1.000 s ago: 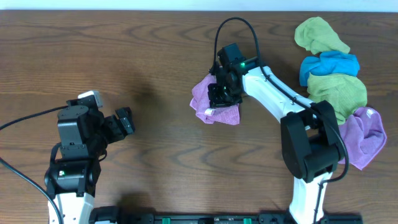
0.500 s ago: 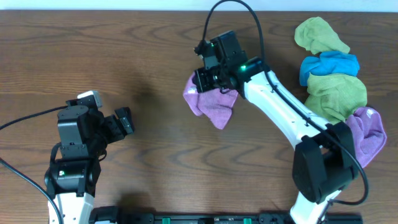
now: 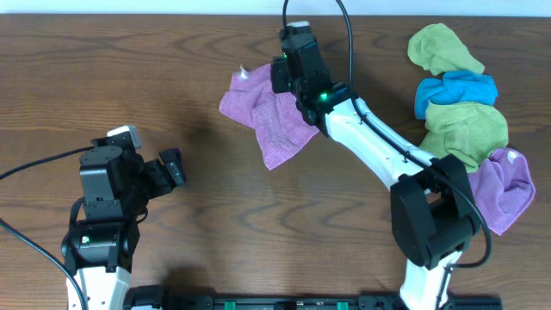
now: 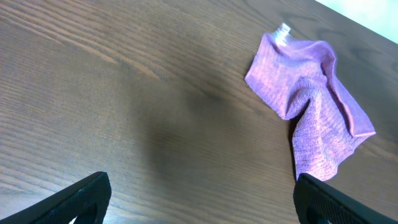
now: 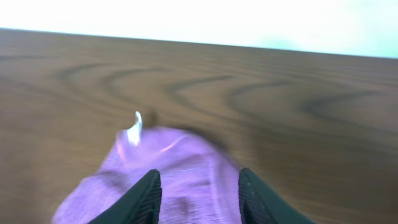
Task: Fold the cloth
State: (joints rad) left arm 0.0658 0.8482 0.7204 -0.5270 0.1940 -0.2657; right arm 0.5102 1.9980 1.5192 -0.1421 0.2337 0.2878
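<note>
The mauve cloth (image 3: 263,116) lies crumpled and partly spread on the table left of centre, towards the far edge. Its white tag (image 3: 244,72) is at its far left corner. The left wrist view shows the cloth (image 4: 311,106) ahead to the right. My right gripper (image 3: 280,76) hangs over the cloth's far right part. In the right wrist view its jaws (image 5: 199,183) stand apart, with the cloth (image 5: 186,168) showing between and below them. My left gripper (image 3: 174,167) is open over bare wood at the near left, well short of the cloth, its fingers (image 4: 87,196) wide apart.
A pile of other cloths sits at the right side: green (image 3: 443,47), blue (image 3: 456,90), a second green (image 3: 469,125) and a lavender-purple one (image 3: 504,185). The right arm's white links (image 3: 379,142) stretch across from the near right.
The right arm swung the bunched cloth left and towards the far edge; the cloth has spread out on the table. The right jaws have parted. The left arm has not moved.
</note>
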